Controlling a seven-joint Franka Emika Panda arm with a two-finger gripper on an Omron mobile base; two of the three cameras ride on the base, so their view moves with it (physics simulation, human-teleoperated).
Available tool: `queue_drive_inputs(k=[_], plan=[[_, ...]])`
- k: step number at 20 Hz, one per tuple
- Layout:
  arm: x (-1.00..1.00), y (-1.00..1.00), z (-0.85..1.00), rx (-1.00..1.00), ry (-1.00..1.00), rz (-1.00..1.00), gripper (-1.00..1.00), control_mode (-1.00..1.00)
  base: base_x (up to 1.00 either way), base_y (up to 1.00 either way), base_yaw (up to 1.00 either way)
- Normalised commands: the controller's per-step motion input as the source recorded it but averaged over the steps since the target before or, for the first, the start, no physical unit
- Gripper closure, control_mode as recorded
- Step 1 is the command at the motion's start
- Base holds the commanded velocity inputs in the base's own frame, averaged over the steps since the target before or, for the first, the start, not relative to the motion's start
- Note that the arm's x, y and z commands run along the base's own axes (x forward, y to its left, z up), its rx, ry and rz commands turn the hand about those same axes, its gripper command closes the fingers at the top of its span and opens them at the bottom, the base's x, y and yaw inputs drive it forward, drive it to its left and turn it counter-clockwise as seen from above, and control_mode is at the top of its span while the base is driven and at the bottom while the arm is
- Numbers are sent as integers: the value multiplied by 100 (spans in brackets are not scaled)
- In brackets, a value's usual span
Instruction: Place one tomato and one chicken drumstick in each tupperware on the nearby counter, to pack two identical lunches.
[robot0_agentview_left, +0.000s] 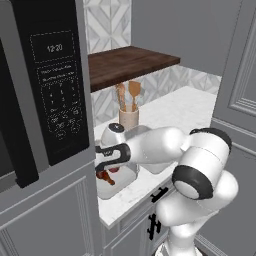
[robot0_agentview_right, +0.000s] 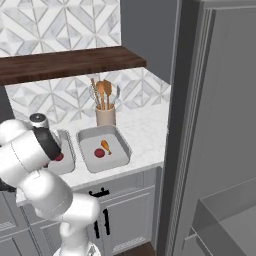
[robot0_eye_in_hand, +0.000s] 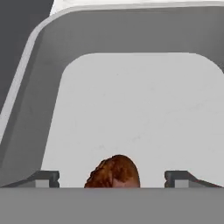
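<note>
Two pale tupperware trays sit side by side on the white marble counter. The right tupperware holds a red tomato and a chicken drumstick. My arm partly covers the left tupperware, which holds a tomato and a brown drumstick. My gripper hangs open just over this tray. In the hand view the drumstick lies on the tray floor between my spread fingertips, which do not touch it.
A beige holder with wooden utensils stands behind the right tray, under a dark wooden shelf. My round-topped wrist joint is above the left tray. A black control panel rises at the left and a tall grey cabinet at the right.
</note>
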Motion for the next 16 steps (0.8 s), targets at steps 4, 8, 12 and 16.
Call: queue_drive_inputs(k=[4,8,12,16], plan=[[-18,-32,89,0,-18,-7,-100,-100,0,0,0],[-43,-66,100,0,-21,-9,-100,-100,0,0,0],[-54,-93,81,1,-22,-11,-100,-100,0,0,0],[-60,-99,84,4,-20,-9,-100,-100,0,0,0]])
